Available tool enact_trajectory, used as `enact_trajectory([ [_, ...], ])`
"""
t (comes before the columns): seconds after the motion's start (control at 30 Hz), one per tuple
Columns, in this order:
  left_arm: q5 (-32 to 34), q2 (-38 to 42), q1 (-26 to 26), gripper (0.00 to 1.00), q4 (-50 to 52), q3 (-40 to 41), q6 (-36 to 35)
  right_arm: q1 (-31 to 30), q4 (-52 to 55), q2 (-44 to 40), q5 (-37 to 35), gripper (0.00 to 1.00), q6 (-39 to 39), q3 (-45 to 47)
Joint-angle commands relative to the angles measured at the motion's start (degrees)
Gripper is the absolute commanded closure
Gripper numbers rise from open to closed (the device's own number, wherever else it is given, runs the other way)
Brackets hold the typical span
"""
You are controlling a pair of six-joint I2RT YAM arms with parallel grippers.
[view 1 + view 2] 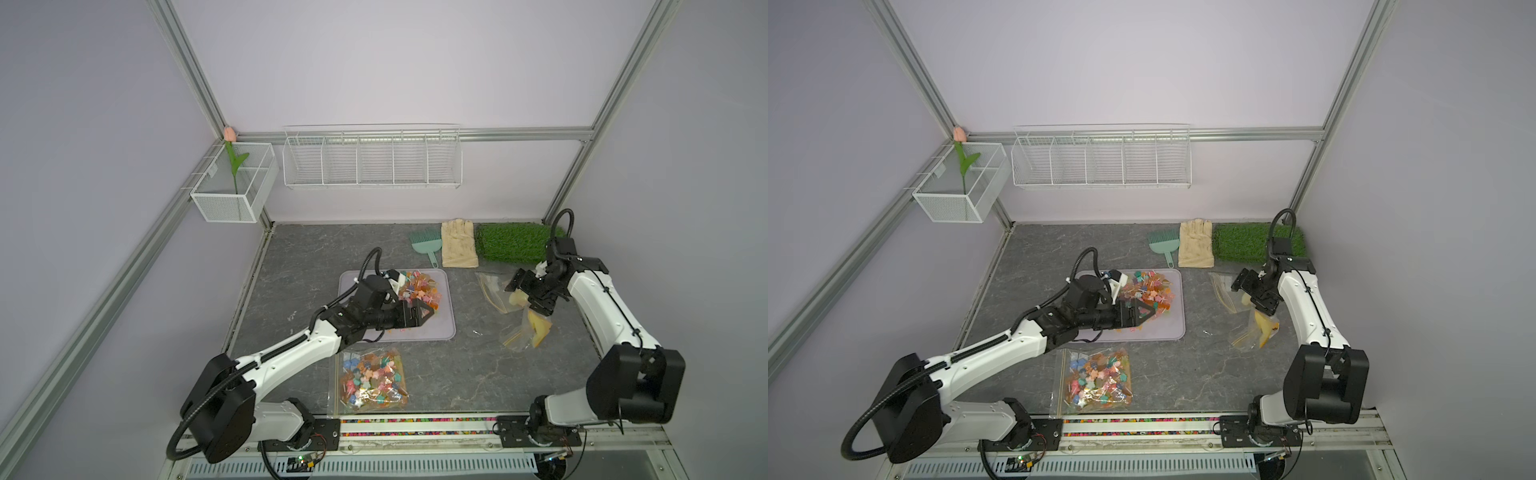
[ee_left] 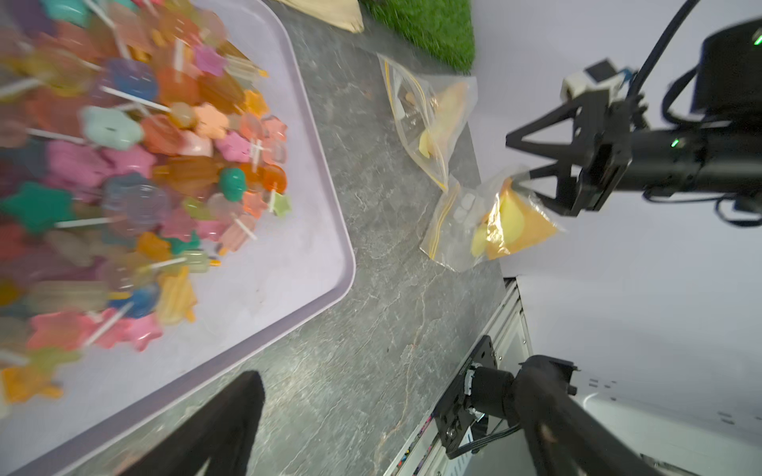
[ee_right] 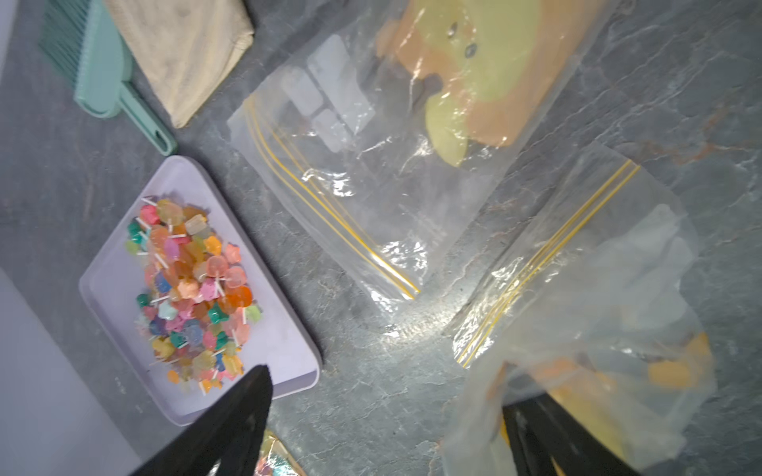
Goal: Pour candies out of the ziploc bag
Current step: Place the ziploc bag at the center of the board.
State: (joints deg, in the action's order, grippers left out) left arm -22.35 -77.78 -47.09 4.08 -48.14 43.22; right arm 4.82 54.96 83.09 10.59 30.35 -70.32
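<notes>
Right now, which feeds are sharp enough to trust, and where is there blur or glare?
Left wrist view: the candies close to the lens are smeared, the tray rim sharper. Right wrist view: soft throughout, glare streaks on the clear bag beside the tray. Both top views: crisp, evenly lit.

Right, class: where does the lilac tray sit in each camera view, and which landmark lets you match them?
Top views: lilac tray mid-table in both, nearer than the cream glove.
Left wrist: tray close up, piled with candies, the glove's corner beyond it.
Right wrist: tray past the clear bags, just off the teal dustpan handle.
Shared landmark: the cream glove.
</notes>
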Motion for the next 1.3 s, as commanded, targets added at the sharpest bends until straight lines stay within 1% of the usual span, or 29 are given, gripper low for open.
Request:
enact_trajectory([
  [0.0,-1.8,-5.4,-3.6,0.01,-9.7,-4.0,-1.6,0.3,-1.1,-0.7,3.0,0.11,1.7,-2.1],
  [0.1,-2.9,-10.9,-6.3,0.00,-11.3,-7.8,-3.1,0.4,-0.5,-1.1,1.6,0.11,1.9,-2.8],
  [0.23,-4.2,-17.1,-8.0,0.00,-13.7,-12.9,-3.9,0.5,-2.6,-1.7,3.6,0.11,3.9,-1.6],
  [0.37,-5.9,-21.0,-9.2,0.00,-15.4,-17.1,-3.8,0.6,-4.7,-0.4,4.8,0.11,5.2,-1.0],
  [0.57,-5.0,-25.7,-11.6,0.00,-13.4,-23.7,-6.4,0.8,-9.6,0.4,7.5,0.11,8.0,-0.5],
  [0.7,0.6,-28.3,-13.8,0.00,-13.8,-26.3,-11.7,0.9,-9.8,1.9,9.2,0.11,9.1,-2.0],
  [0.8,5.6,-30.2,-15.6,0.00,-16.4,-27.0,-16.5,1.0,-9.1,2.9,10.0,0.11,9.8,-2.8],
  [0.93,10.6,-33.9,-17.2,0.00,-19.8,-28.7,-22.6,1.1,-8.7,3.4,12.4,0.11,11.0,-2.8],
  [1.0,13.8,-35.3,-18.4,0.00,-23.2,-28.5,-26.2,1.1,-8.5,3.2,13.2,0.11,11.5,-2.5],
  [1.07,15.7,-36.8,-19.6,0.00,-26.8,-28.6,-29.8,1.2,-8.1,2.7,13.6,0.11,11.8,-2.5],
  [1.13,17.0,-39.4,-20.1,0.00,-28.5,-30.5,-30.6,1.3,-7.8,2.3,14.1,0.11,12.2,-2.5],
  [1.27,17.5,-44.1,-20.1,0.00,-29.9,-34.7,-29.6,1.8,-7.4,1.2,14.5,0.11,12.8,-2.3],
])
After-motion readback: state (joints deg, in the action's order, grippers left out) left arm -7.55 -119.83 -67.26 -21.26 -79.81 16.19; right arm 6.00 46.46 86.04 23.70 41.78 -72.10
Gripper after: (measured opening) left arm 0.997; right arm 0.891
